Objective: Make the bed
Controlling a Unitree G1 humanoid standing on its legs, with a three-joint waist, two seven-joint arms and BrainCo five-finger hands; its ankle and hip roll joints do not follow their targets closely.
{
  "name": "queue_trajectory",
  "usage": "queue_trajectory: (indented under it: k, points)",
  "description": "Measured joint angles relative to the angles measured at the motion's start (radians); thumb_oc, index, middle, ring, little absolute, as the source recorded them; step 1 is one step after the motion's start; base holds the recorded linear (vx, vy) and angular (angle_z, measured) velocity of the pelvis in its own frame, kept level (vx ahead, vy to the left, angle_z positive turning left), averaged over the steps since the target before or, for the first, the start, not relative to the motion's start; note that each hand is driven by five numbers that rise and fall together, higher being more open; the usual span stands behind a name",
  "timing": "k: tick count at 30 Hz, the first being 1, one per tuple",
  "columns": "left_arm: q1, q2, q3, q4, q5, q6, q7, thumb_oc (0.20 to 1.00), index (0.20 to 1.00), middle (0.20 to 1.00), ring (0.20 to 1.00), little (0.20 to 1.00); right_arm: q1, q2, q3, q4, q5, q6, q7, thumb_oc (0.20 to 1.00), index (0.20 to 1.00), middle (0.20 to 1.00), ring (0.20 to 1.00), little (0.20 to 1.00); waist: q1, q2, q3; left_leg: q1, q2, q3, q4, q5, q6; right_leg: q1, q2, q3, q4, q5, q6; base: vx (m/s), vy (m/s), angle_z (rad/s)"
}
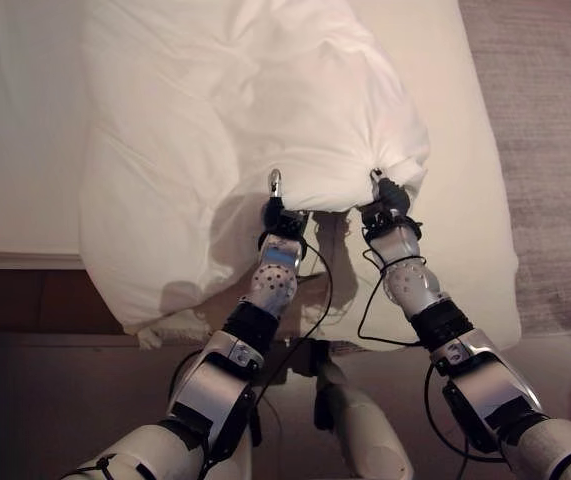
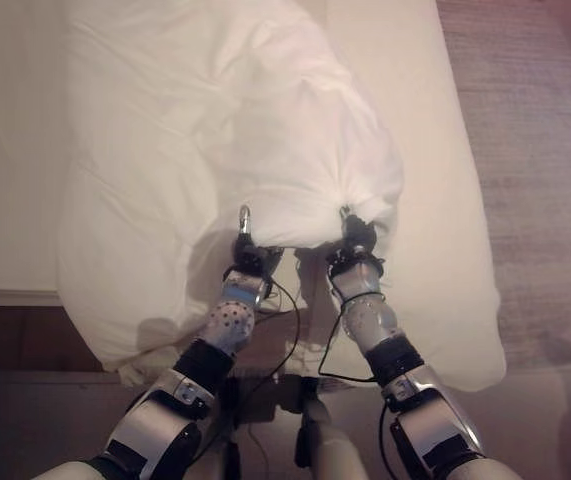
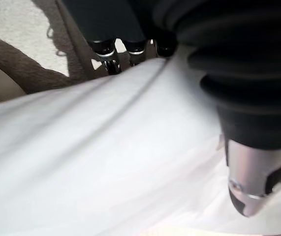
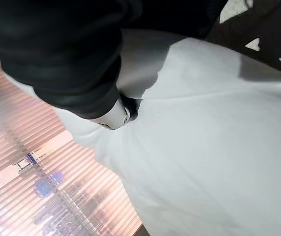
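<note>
A white duvet (image 1: 235, 130) lies bunched in a thick heap across the bed (image 1: 470, 215), with its near edge lifted off the sheet. My left hand (image 1: 282, 222) is open around that edge near the middle; in its wrist view the duvet (image 3: 106, 162) runs between the fingers (image 3: 111, 58) and the thumb (image 3: 251, 182). My right hand (image 1: 389, 206) is shut on a gathered corner of the duvet a little to the right, and its thumb (image 4: 114, 117) presses into the cloth (image 4: 209, 142). The duvet's left part hangs over the bed's near edge.
The cream sheet shows bare along the bed's right side and far left. A grey carpet (image 1: 555, 130) lies to the right of the bed. A dark wooden base (image 1: 25, 300) runs under the bed's near left edge.
</note>
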Motion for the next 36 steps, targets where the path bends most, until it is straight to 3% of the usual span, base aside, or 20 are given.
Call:
queue_trajectory:
  k: [1, 2, 4, 8, 12, 16, 17, 19, 23, 25, 26, 27, 29, 30, 31, 32, 33, 34, 35, 36]
  points:
    - [0.000, -0.005, 0.018, 0.011, 0.008, 0.000, 0.002, 0.928, 0.928, 0.928, 0.928, 0.928, 0.019, 0.007, 0.001, -0.022, 0.000, -0.005, 0.000, 0.200, 0.200, 0.200, 0.200, 0.200, 0.000, 0.000, 0.000, 0.013, 0.002, -0.003, 0.000, -0.003, -0.002, 0.014, 0.001, -0.004, 0.000, -0.006, 0.002, 0.03, -0.032, 0.10]
    - [0.000, -0.010, 0.022, 0.016, 0.033, -0.001, 0.003, 0.401, 0.401, 0.401, 0.401, 0.401, 0.029, 0.011, 0.000, -0.032, 0.000, -0.012, -0.001, 0.200, 0.200, 0.200, 0.200, 0.200, 0.000, -0.001, -0.001, 0.015, 0.003, -0.010, 0.001, -0.003, -0.003, 0.020, 0.002, -0.005, 0.000, -0.009, 0.002, 0.00, -0.023, 0.11]
    - [0.001, -0.006, 0.022, 0.024, 0.053, -0.001, 0.004, 0.200, 0.200, 0.200, 0.200, 0.200, 0.043, 0.015, 0.000, -0.045, 0.000, -0.017, -0.001, 0.200, 0.200, 0.200, 0.200, 0.200, 0.007, -0.003, -0.002, 0.015, 0.005, -0.015, 0.002, -0.004, -0.004, 0.021, 0.006, -0.007, 0.000, -0.010, 0.001, 0.01, -0.012, 0.03]
    - [0.042, 0.001, 0.021, 0.022, 0.154, 0.025, -0.017, 0.200, 0.200, 0.200, 0.200, 0.200, 0.081, 0.027, 0.000, -0.054, 0.000, -0.017, 0.015, 0.200, 0.200, 0.200, 0.200, 0.200, 0.019, -0.003, -0.002, 0.022, 0.007, -0.016, 0.003, -0.004, -0.005, 0.029, 0.011, -0.008, 0.000, -0.012, -0.002, 0.00, 0.000, 0.00]
    - [0.096, 0.068, -0.004, 0.018, 0.252, 0.099, -0.088, 0.200, 0.200, 0.200, 0.200, 0.200, 0.122, 0.043, 0.002, -0.054, -0.006, -0.013, 0.052, 0.200, 0.200, 0.200, 0.200, 0.200, 0.019, -0.002, -0.003, 0.050, 0.012, -0.020, -0.001, -0.008, -0.009, 0.060, 0.011, -0.018, 0.000, -0.022, -0.015, 0.01, 0.003, 0.04]
    - [0.155, 0.094, -0.007, -0.021, 0.345, 0.132, -0.143, 0.200, 0.200, 0.200, 0.200, 0.200, 0.165, 0.055, 0.002, -0.057, -0.043, 0.000, 0.089, 0.200, 0.200, 0.200, 0.200, 0.200, 0.018, 0.005, -0.006, 0.073, 0.016, -0.035, -0.001, -0.009, -0.011, 0.091, 0.011, -0.029, 0.000, -0.033, -0.029, 0.00, 0.027, 0.13]
    - [0.182, 0.093, -0.009, -0.022, 0.352, 0.135, -0.156, 0.200, 0.200, 0.200, 0.200, 0.200, 0.185, 0.057, 0.000, -0.056, -0.059, 0.007, 0.096, 0.200, 0.200, 0.200, 0.200, 0.200, 0.032, 0.020, -0.008, 0.072, 0.009, -0.050, -0.003, -0.007, -0.011, 0.108, 0.008, -0.044, 0.002, -0.037, -0.030, -0.05, 0.062, 0.32]
    - [0.210, 0.079, -0.030, -0.035, 0.358, 0.139, -0.170, 0.200, 0.200, 0.200, 0.200, 0.200, 0.234, 0.058, -0.020, -0.056, -0.088, 0.017, 0.108, 0.200, 0.200, 0.200, 0.200, 0.200, 0.016, 0.052, -0.022, 0.084, 0.004, -0.104, 0.002, -0.008, -0.010, 0.125, -0.002, -0.082, 0.022, -0.060, -0.046, -0.04, 0.072, 0.64]
    - [0.299, 0.069, -0.029, -0.104, 0.383, 0.139, -0.184, 0.200, 0.200, 0.200, 0.200, 0.200, 0.281, 0.065, -0.021, -0.057, -0.110, 0.049, 0.133, 0.200, 0.200, 0.200, 0.200, 0.200, 0.022, 0.100, -0.047, 0.101, 0.002, -0.133, 0.016, -0.025, -0.005, 0.150, -0.023, -0.105, 0.064, -0.092, -0.051, -0.06, 0.180, 0.37]
    - [0.321, 0.072, -0.027, -0.114, 0.389, 0.139, -0.188, 0.200, 0.200, 0.200, 0.200, 0.200, 0.291, 0.069, -0.021, -0.057, -0.119, 0.060, 0.147, 0.200, 0.200, 0.200, 0.200, 0.200, 0.025, 0.102, -0.049, 0.091, 0.005, -0.137, 0.100, -0.074, -0.022, 0.166, -0.052, -0.103, 0.074, -0.081, -0.092, 0.00, 0.296, 0.20]
    - [0.325, 0.077, -0.027, -0.113, 0.389, 0.139, -0.192, 0.200, 0.200, 0.200, 0.200, 0.200, 0.296, 0.070, -0.021, -0.063, -0.126, 0.067, 0.150, 0.200, 0.200, 0.200, 0.200, 0.200, 0.027, 0.099, -0.052, 0.070, 0.020, -0.173, 0.207, -0.121, -0.061, 0.163, -0.077, -0.100, 0.095, -0.077, -0.106, 0.02, 0.294, -0.03]
    - [0.325, 0.076, -0.027, -0.114, 0.389, 0.139, -0.194, 0.200, 0.200, 0.200, 0.200, 0.200, 0.299, 0.070, -0.021, -0.069, -0.126, 0.067, 0.151, 0.200, 0.200, 0.200, 0.200, 0.200, 0.025, 0.099, -0.053, 0.071, 0.042, -0.181, 0.231, -0.126, -0.070, 0.156, -0.097, -0.091, 0.115, -0.081, -0.106, 0.05, 0.643, 0.00]
    - [0.327, 0.069, -0.023, -0.118, 0.389, 0.139, -0.201, 0.200, 0.200, 0.200, 0.200, 0.200, 0.309, 0.067, -0.031, -0.070, -0.125, 0.078, 0.167, 0.200, 0.200, 0.200, 0.200, 0.200, 0.016, 0.107, -0.060, 0.099, 0.127, -0.206, 0.246, -0.154, -0.117, 0.149, -0.131, -0.066, 0.160, -0.094, -0.068, 0.00, 0.538, -0.07]
    - [0.343, 0.067, -0.023, -0.134, 0.389, 0.139, -0.204, 0.200, 0.200, 0.200, 0.200, 0.200, 0.311, 0.065, -0.032, -0.070, -0.125, 0.086, 0.172, 0.200, 0.200, 0.200, 0.200, 0.200, 0.020, 0.117, -0.075, 0.134, 0.168, -0.208, 0.220, -0.148, -0.108, 0.133, -0.133, -0.053, 0.190, -0.104, -0.040, -0.08, 0.579, -0.37]
    - [0.353, 0.067, -0.023, -0.139, 0.389, 0.138, -0.206, 0.200, 0.200, 0.200, 0.200, 0.200, 0.311, 0.065, -0.032, -0.071, -0.126, 0.093, 0.177, 0.200, 0.200, 0.200, 0.200, 0.200, 0.022, 0.128, -0.091, 0.164, 0.176, -0.216, 0.193, -0.175, -0.133, 0.116, -0.153, -0.016, 0.213, -0.094, -0.021, -0.09, 0.586, -0.47]
    - [0.354, 0.068, -0.023, -0.140, 0.389, 0.138, -0.206, 0.200, 0.200, 0.200, 0.200, 0.200, 0.313, 0.066, -0.032, -0.073, -0.126, 0.096, 0.177, 0.200, 0.200, 0.200, 0.200, 0.200, 0.020, 0.127, -0.104, 0.184, 0.162, -0.209, 0.176, -0.208, -0.143, 0.104, -0.166, -0.008, 0.222, -0.090, -0.004, -0.15, 0.622, -0.29]
    - [0.352, 0.073, -0.025, -0.138, 0.390, 0.138, -0.212, 0.200, 0.200, 0.200, 0.200, 0.200, 0.335, 0.074, -0.040, -0.073, -0.125, 0.101, 0.186, 0.200, 0.200, 0.200, 0.200, 0.200, 0.022, 0.081, -0.118, 0.175, 0.106, -0.199, 0.187, -0.221, -0.134, 0.093, -0.231, 0.012, 0.227, -0.077, 0.015, -0.21, 0.654, 0.03]
    - [0.367, 0.075, -0.032, -0.138, 0.391, 0.138, -0.212, 0.200, 0.200, 0.200, 0.200, 0.200, 0.371, 0.086, -0.038, -0.074, -0.125, 0.109, 0.194, 0.200, 0.200, 0.200, 0.200, 0.200, 0.017, 0.039, -0.144, 0.158, 0.035, -0.178, 0.226, -0.236, -0.103, 0.090, -0.287, 0.014, 0.212, -0.029, 0.028, -0.31, 0.847, -0.11]
    - [0.392, 0.092, -0.036, -0.140, 0.394, 0.136, -0.214, 0.200, 0.200, 0.200, 0.200, 0.200, 0.391, 0.113, -0.036, -0.068, -0.127, 0.111, 0.196, 0.200, 0.200, 0.200, 0.200, 0.200, 0.042, 0.023, -0.161, 0.147, 0.004, -0.128, 0.272, -0.256, -0.076, 0.073, -0.317, 0.005, 0.200, 0.039, 0.031, -0.21, 0.440, -0.45]
    - [0.405, 0.105, -0.034, -0.140, 0.405, 0.131, -0.215, 0.200, 0.200, 0.200, 0.200, 0.200, 0.388, 0.129, -0.034, -0.061, -0.127, 0.115, 0.197, 0.200, 0.200, 0.200, 0.200, 0.200, 0.059, 0.021, -0.166, 0.131, 0.006, -0.100, 0.302, -0.277, -0.052, 0.058, -0.334, -0.007, 0.196, 0.081, 0.025, -0.34, 0.678, -0.83]
